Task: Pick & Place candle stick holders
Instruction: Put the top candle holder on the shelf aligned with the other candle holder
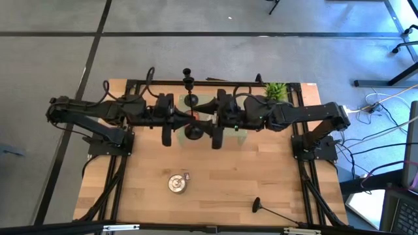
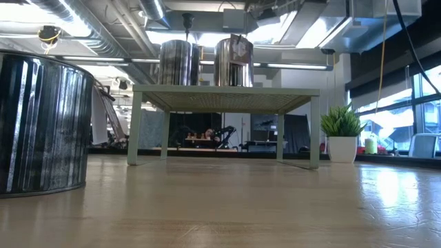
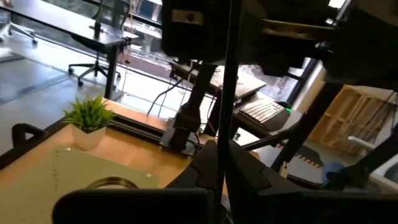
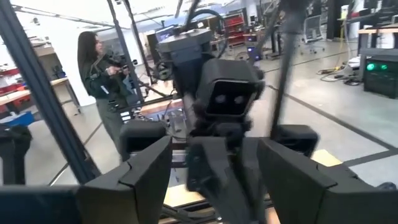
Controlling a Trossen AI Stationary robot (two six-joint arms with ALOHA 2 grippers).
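A black candle stick holder (image 3: pixel 227 74) stands upright between my two grippers over the small green table (image 2: pixel 227 93). My left gripper (image 1: pixel 188 117) is shut on its thin stem. Facing it from the table's right, my right gripper (image 4: pixel 217 180) is open, its two fingers on either side of the left gripper's tip. A second holder (image 1: pixel 188 78) stands by the table's far edge. A third (image 1: pixel 261 207) lies on its side near the front right. The held holder's base shows just below the grippers. My left gripper pinches the holder's thin stem (image 3: pixel 222 140) between its two fingers. The fingers (image 3: pixel 199 171) come in level from the table's left and lie across the stem. The stem stands upright and runs on above the fingers; whether the base rests on anything is hidden.
Two tall silver cans (image 2: pixel 176 62) (image 2: pixel 233 62) stand on the green table, and the held holder's round black base (image 3: pixel 112 183) shows just below my left gripper. Another can (image 1: pixel 176 184) sits on the wooden table toward the front. A potted plant (image 1: pixel 275 90) stands at the far right. A person (image 4: pixel 106 93) is beyond the table.
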